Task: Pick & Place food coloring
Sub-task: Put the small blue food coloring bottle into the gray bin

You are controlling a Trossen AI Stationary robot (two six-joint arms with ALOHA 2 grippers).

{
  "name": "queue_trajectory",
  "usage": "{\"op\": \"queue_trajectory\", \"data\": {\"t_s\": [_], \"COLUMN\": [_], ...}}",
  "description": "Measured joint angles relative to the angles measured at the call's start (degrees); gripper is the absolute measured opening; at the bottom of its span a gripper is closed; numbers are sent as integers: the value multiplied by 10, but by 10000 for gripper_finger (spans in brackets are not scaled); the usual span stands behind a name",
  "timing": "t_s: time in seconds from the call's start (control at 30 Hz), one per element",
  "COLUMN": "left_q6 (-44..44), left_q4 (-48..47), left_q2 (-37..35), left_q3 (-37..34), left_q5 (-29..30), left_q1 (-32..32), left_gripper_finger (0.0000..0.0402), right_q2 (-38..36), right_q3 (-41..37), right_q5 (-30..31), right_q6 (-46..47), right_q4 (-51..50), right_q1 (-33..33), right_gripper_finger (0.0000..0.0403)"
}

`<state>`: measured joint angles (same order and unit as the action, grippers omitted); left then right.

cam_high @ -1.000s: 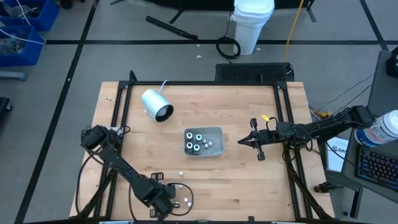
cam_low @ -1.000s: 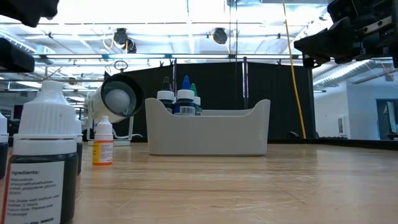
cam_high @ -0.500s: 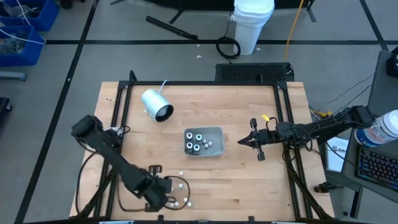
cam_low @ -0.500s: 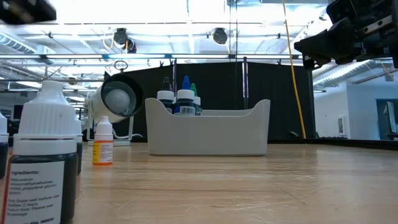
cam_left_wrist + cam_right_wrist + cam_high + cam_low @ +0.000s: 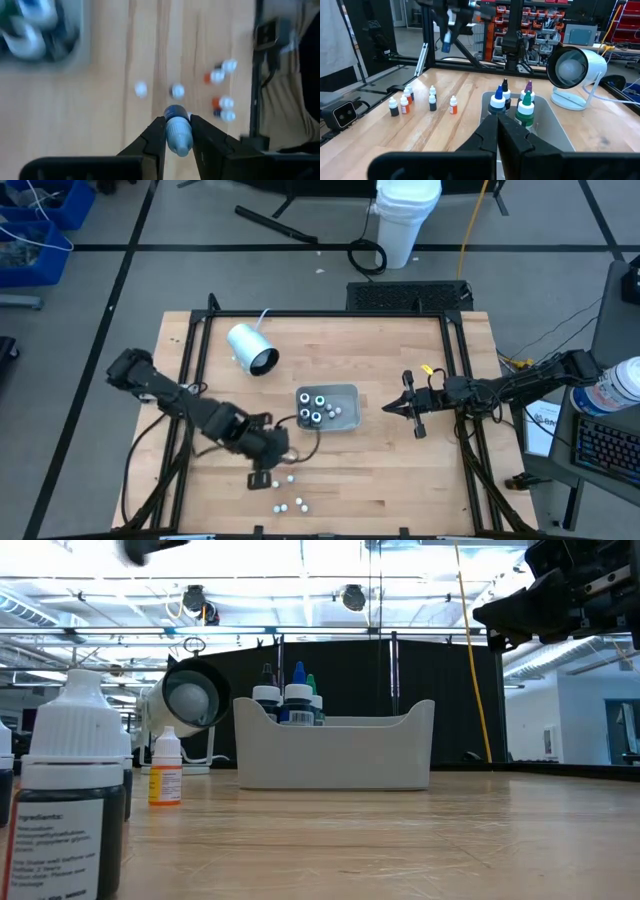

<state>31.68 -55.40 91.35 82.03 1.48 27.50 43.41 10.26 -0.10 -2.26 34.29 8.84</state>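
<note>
High view: the left gripper [image 5: 272, 442] hangs over the counter [image 5: 380, 470] between the loose food coloring bottles [image 5: 288, 505] near the front edge and the tray [image 5: 347, 392] at mid-counter. The tray lies just beyond it, toward the right edge, so the left arm is the nearer one. The right gripper [image 5: 392, 408] waits just off the tray's right side.

Low view: the tray [image 5: 330, 755] stands on the counter with bottle tops showing above its rim.

Left wrist view: the left gripper [image 5: 178, 137] pinches a white-capped blue bottle [image 5: 177, 131], whose long axis runs along the fingers. The tray shows as a blur off to one side.

Right wrist view: the right gripper [image 5: 498, 131] has its fingers pressed together, empty, pointing at the tray [image 5: 545, 125].
</note>
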Motion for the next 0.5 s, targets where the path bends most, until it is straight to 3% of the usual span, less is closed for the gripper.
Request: {"op": "queue_trajectory", "data": {"t_s": [0.17,0.3,0.4,0.5], "left_q6": [-145,-246,-292,-310], "left_q4": [-3,-5,-9,-22], "left_q2": [39,76,114,158], "left_q3": [97,176,227,281], "left_q5": [-19,3,45,46], "left_q1": [-42,-71,-98,-128], "left_gripper_finger": [80,80,80,80], "right_q2": [0,0,0,0], "right_q3": [0,0,0,0], "right_q5": [0,0,0,0], "right_q6": [0,0,0,0], "right_q4": [-1,-3,-2,-2], "right_q1": [0,0,0,0], "right_gripper_finger": [0,0,0,0]}}
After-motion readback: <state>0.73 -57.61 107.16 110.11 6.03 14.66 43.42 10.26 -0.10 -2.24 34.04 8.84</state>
